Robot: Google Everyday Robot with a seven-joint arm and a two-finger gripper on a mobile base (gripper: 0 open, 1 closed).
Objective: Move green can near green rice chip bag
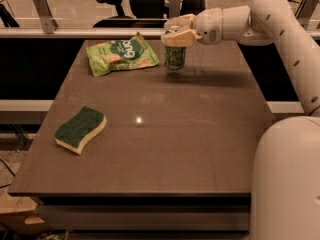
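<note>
The green can (175,57) stands upright at the far side of the table, just right of the green rice chip bag (121,53), with a small gap between them. The bag lies flat near the far left corner. My gripper (178,32) reaches in from the right and sits over the can's top, its fingers closed around the upper rim. The can's silver top is partly hidden by the fingers. The can's base is at the table surface; I cannot tell whether it touches.
A green-and-yellow sponge (80,129) lies at the front left of the brown table (165,134). My white arm (280,29) spans the far right. Office chairs and a rail stand behind the table's far edge.
</note>
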